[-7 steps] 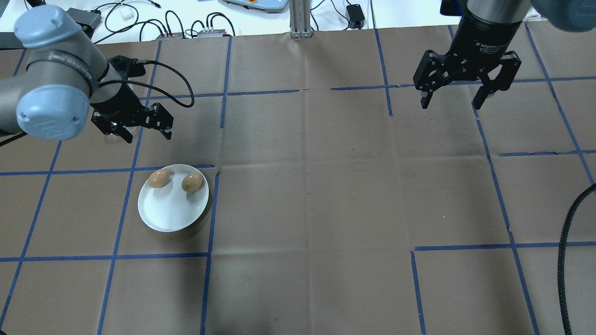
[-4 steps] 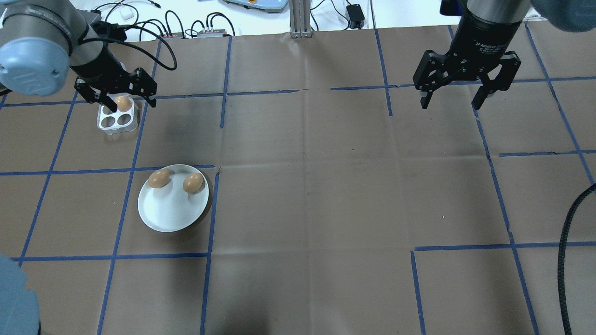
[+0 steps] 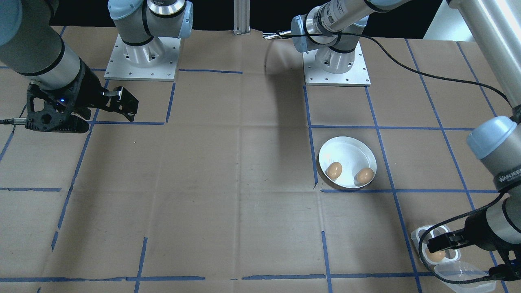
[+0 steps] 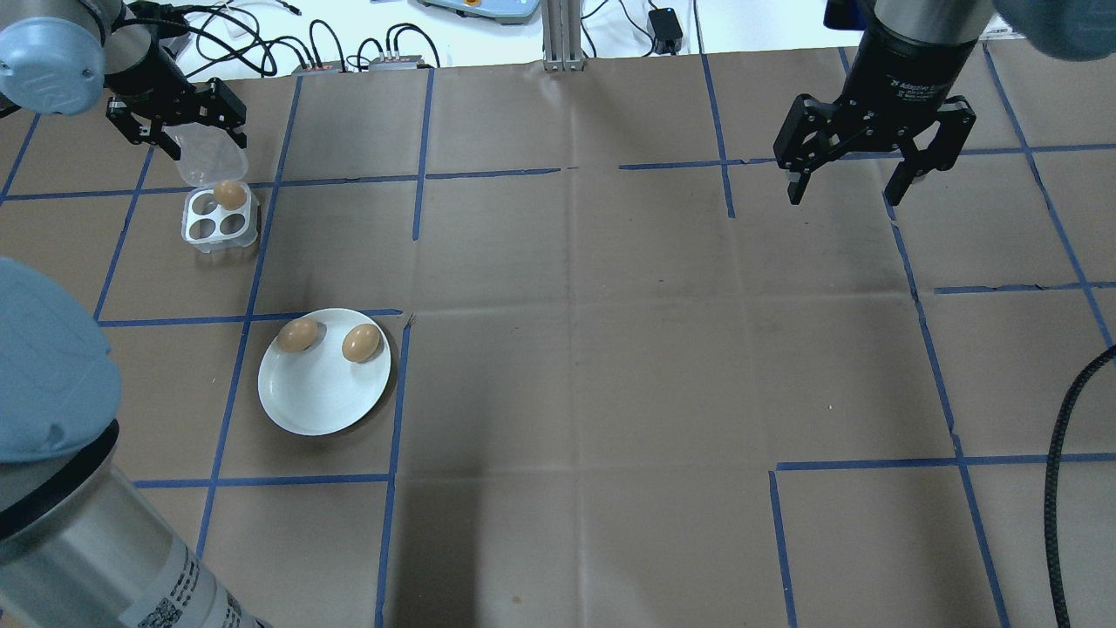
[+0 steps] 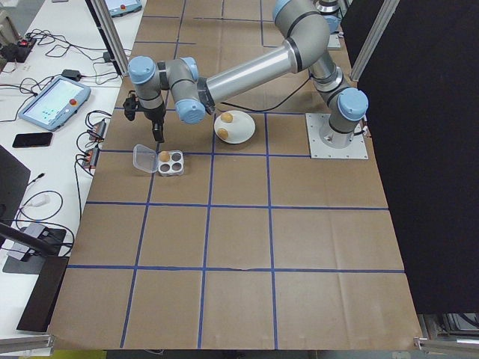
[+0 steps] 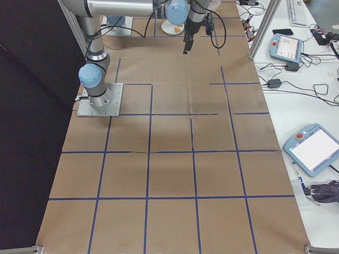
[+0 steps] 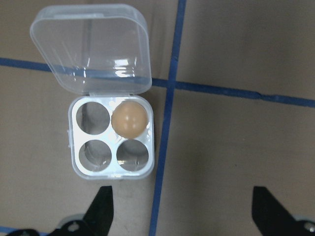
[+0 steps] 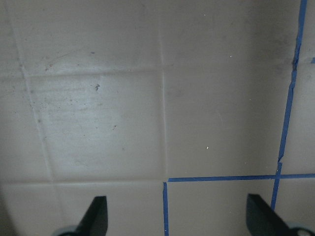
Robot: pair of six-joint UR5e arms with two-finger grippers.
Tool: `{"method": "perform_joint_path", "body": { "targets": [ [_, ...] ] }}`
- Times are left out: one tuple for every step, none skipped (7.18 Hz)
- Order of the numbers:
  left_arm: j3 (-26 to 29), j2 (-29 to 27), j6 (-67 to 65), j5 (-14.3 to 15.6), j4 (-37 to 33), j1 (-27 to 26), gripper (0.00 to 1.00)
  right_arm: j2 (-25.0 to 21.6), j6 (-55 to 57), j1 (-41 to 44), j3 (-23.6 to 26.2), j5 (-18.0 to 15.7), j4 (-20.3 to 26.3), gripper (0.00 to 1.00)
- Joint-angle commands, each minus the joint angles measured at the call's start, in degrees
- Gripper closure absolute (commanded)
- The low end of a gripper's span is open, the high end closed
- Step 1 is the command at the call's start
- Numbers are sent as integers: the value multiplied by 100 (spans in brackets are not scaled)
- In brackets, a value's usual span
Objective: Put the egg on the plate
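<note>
The white plate (image 4: 318, 399) lies left of centre with two brown eggs on its far side, one (image 4: 298, 335) at the rim and one (image 4: 360, 343) beside it. A third egg (image 4: 230, 194) sits in a small clear four-hole tray (image 4: 218, 228) further back, its lid (image 4: 214, 161) folded open. My left gripper (image 4: 202, 144) hovers open and empty above that lid. In the left wrist view the egg (image 7: 130, 119) is in the tray's far right hole, ahead of the open fingers (image 7: 101, 209). My right gripper (image 4: 844, 194) hangs open over bare table at the far right.
Cables and small boxes (image 4: 349, 52) lie past the table's far edge. A thick black cable (image 4: 1065, 488) runs along the right side. The left arm's elbow (image 4: 52, 453) fills the overhead view's lower left corner. Both arm bases (image 3: 336, 61) stand on the robot's side.
My left gripper has moved from just beyond the plate back and to the left, past the tray, uncovering the tray and its egg. The right arm has not moved.
</note>
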Motion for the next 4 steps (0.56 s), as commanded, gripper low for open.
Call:
{"method": "perform_joint_path", "body": {
  "targets": [
    [-112,-291,385,5,359,110,0,0,0,0,0,-6,0,0],
    [-340,-309,421,5,621,189,1,0,0,0,0,3,0,0],
    [-603,-309,430,5,1007,242,1,0,0,0,0,-6,0,0],
    [-780,-300,431,14,1185,242,1,0,0,0,0,3,0,0]
  ]
}}
